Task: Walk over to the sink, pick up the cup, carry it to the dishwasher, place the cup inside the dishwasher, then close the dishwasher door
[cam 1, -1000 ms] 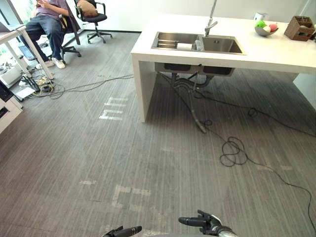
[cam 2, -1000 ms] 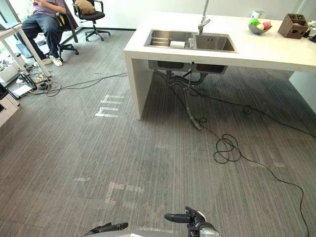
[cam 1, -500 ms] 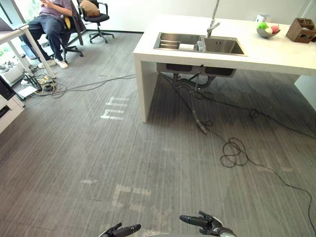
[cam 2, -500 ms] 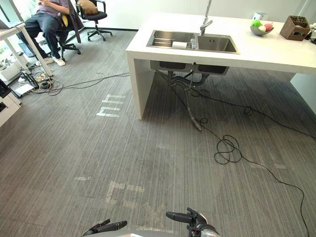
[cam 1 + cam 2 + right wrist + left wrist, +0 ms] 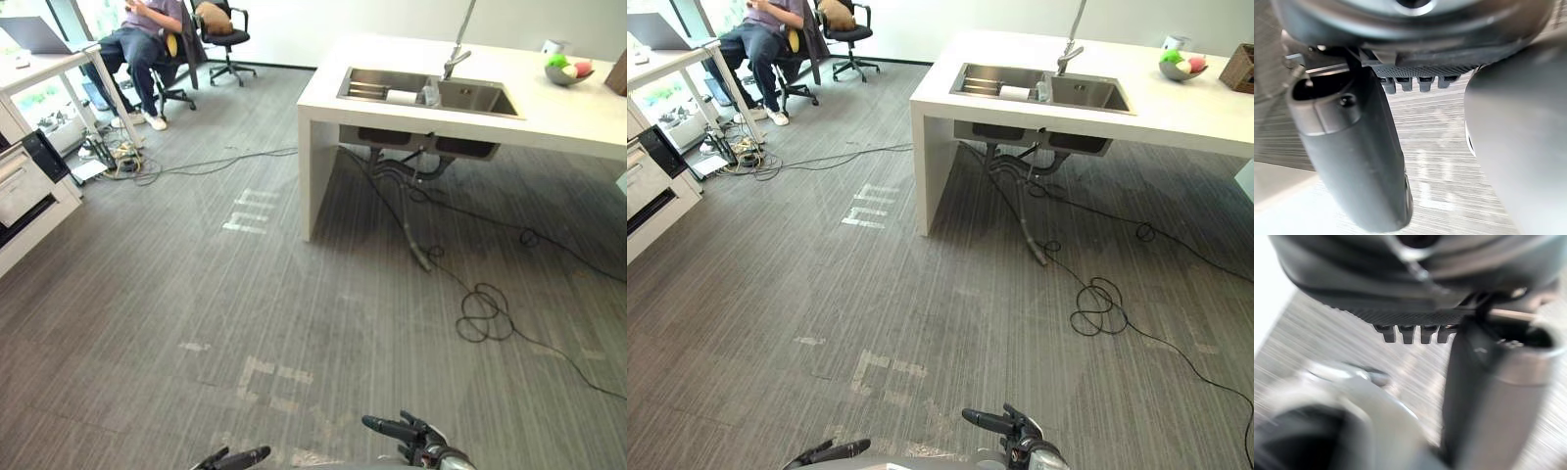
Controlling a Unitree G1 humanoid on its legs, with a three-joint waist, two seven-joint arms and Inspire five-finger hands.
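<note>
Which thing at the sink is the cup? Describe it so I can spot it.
Find the white counter with the steel double sink set in it. Where the two basins meet, by the tall tap, stands the small cup. It is see-through and upright, unlike the flat white item lying beside it.

Sink (image 5: pixel 428 93): stainless steel, two rectangular basins side by side, sunk into the top of the white desk (image 5: pixel 568 113) at its left end, far across the floor. Cup (image 5: pixel 429 94): small, clear, seemingly upright, at the divider between the basins; too small to tell which basin holds it. Dishwasher (image 5: pixel 22 191): white unit with a dark front opening, at the far left, well apart from the sink.
</note>
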